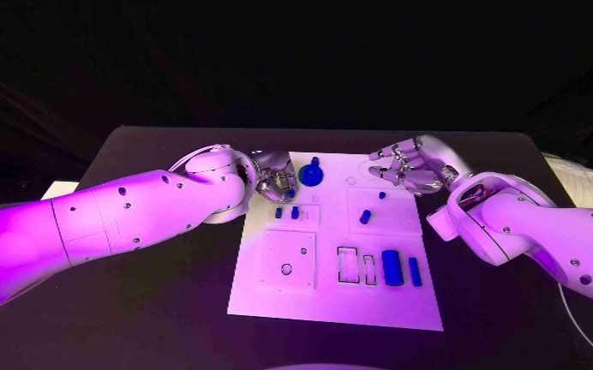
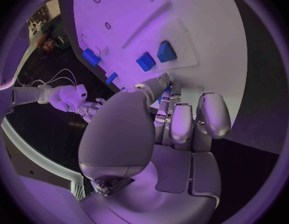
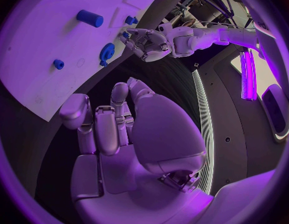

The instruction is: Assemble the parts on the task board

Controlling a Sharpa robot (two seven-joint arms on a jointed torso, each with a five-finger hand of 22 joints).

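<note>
So the left hand (image 1: 273, 183) is sitting right at the left edge of the task board (image 1: 333, 306), up at the far end, and its fingers (image 2: 181, 127) are curled in together. There's a sliver of blue right at the fingertips in both the head view and the left wrist view, but it's hard to say whether that's a part being pinched or just one lying on the board behind them, so no call on that.

Just past those fingertips, toward the board's middle, is the round blue gear (image 1: 310, 176), very close, with a little blue peg just beyond it. A bit nearer the robot are two small blue blocks (image 1: 287, 212) side by side, also on the left half.

The right hand (image 1: 409, 168) hovers off the far right corner, fingers loosely curled with nothing visible in them, and it's clearly farther from the gear. A short blue pin (image 1: 366, 216) lies closer to its side.

The long blue bars (image 1: 393, 267) near the front lie with their long axis running toward the robot, well apart from both hands.

Best guess: the left hand is the one placed for the gear.
</note>
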